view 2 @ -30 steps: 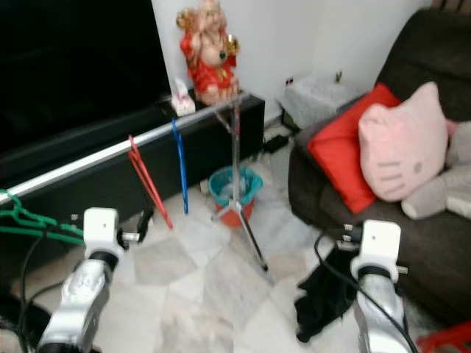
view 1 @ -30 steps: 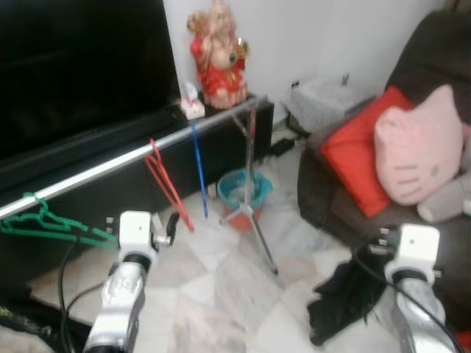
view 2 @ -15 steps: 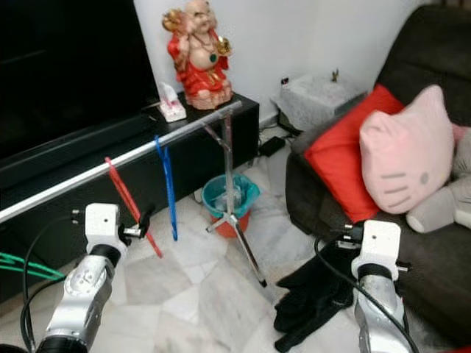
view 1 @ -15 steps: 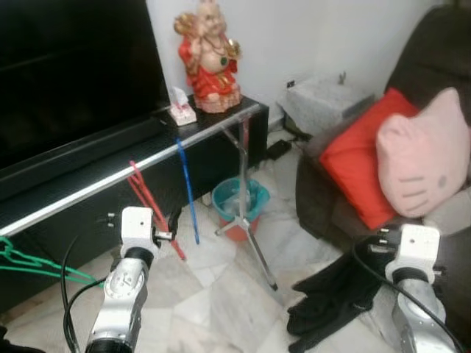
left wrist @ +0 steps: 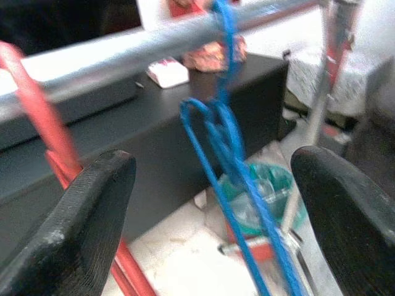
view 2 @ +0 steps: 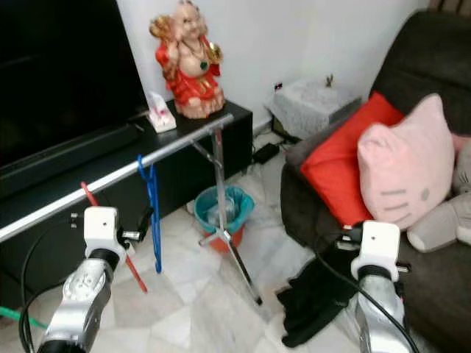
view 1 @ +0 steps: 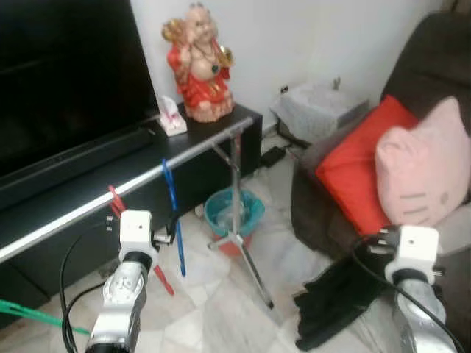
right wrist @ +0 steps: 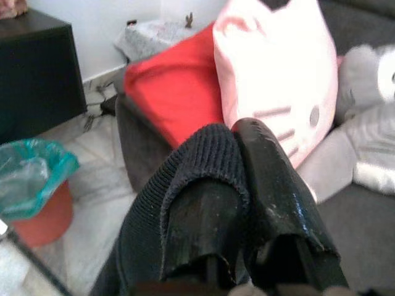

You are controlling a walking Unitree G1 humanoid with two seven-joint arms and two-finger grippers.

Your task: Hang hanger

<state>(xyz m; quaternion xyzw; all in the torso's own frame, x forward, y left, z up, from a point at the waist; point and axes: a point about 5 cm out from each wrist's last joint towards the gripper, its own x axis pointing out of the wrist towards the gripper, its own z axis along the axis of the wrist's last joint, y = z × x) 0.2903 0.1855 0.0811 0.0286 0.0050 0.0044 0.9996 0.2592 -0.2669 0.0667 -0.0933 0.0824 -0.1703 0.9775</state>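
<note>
While the blue hanger is hanging off the silver rail, with a red hanger hooked further along it, we're holding our left pincer right in front of the blue one, fingers spread wide and gripping nothing. Our right pincer is clamping down on a black knit garment, which is trailing onto the marble floor beside the dark sofa. A red cushion and a pink cat cushion are sitting on that sofa. A red-orange bucket with a teal liner is standing by the rail's tripod leg, and a red figurine is sitting on the black TV table.
</note>
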